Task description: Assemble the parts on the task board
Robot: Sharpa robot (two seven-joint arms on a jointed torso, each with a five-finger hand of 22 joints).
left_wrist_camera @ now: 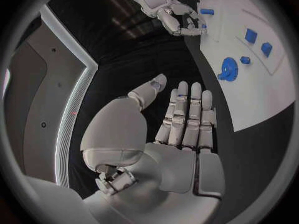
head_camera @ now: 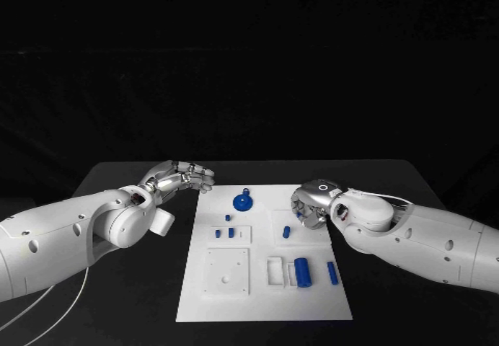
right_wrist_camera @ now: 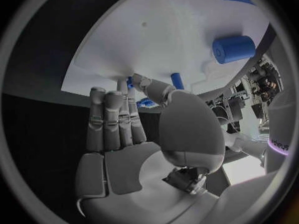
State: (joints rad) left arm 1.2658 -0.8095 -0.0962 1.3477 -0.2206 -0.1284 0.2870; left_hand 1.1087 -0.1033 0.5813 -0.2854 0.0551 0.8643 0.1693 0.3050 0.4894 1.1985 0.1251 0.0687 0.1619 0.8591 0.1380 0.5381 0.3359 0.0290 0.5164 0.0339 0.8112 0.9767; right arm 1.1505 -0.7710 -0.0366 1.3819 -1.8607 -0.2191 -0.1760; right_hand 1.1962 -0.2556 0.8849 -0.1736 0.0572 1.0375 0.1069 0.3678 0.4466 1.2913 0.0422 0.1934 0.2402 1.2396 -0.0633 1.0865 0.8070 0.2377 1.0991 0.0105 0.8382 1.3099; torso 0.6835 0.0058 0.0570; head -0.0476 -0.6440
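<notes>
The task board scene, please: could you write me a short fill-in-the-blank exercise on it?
1. The small parts on the task board are coloured ____.
2. The left hand hovers over the black ____, beside the board.
3. The right hand holds ____; its fingers are bent.
4. The round part with a handle lies near the board's ____ edge.

Missing words: blue; table; a small part; far
</notes>
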